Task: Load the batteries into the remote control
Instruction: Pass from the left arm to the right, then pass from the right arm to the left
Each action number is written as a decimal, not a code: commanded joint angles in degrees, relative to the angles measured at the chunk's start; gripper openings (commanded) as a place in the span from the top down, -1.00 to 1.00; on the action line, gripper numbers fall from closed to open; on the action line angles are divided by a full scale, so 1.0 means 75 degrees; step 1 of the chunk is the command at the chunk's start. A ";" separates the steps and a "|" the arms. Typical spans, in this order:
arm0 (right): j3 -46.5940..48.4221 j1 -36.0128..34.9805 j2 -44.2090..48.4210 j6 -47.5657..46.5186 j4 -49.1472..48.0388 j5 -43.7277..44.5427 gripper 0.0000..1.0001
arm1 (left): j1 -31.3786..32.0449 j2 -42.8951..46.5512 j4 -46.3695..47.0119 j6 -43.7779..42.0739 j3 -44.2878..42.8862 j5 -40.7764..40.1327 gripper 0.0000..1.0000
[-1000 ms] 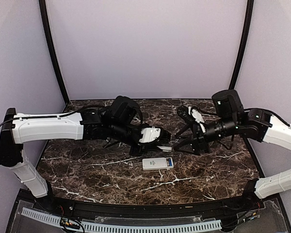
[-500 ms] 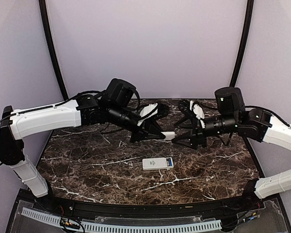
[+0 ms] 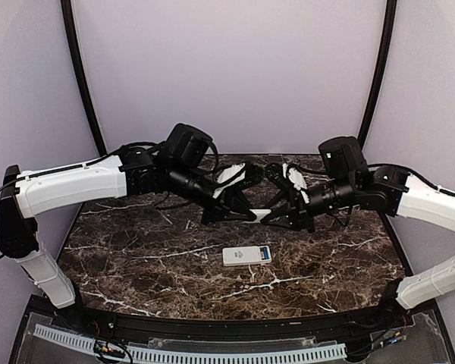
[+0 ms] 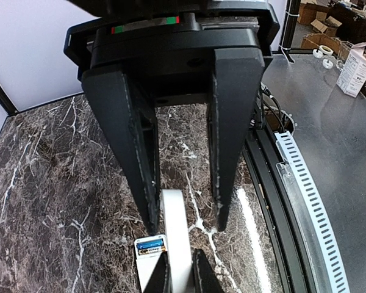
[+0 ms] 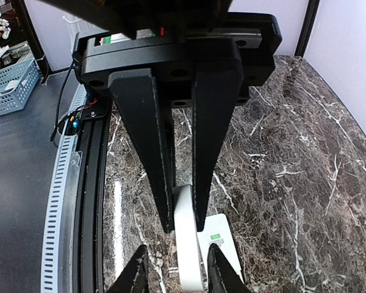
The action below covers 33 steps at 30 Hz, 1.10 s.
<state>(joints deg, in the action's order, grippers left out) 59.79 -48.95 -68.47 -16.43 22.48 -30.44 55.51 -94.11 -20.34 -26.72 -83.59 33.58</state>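
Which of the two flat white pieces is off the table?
The thin white piece, held up between the left fingers and right fingers. The remote control, blue at one end, lies flat on the table.

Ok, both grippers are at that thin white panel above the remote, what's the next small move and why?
Probably close the right gripper firmly on the thin white panel before the left gripper lets go. The panel hangs in the air between both grippers' tips, above the remote control, and the right fingers straddle it.
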 commanded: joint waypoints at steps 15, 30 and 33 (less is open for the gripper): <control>0.0202 0.0055 0.0037 0.0216 0.0001 -0.0315 1.00 | 0.0011 0.0461 0.0242 0.0181 0.0083 0.0397 1.00; 0.0007 0.0412 0.0691 0.1449 -0.0897 0.0121 1.00 | -0.0571 0.1369 0.2703 0.1762 0.1288 0.0656 -0.96; -0.0014 0.0518 0.0915 0.2573 -0.1844 0.0366 1.00 | -0.0775 0.1680 0.3846 0.2483 0.1841 0.0402 -0.98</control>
<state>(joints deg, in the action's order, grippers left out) 60.07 -46.24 -64.18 -8.05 19.07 -30.79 51.46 -86.06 -4.62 -16.53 -73.80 37.01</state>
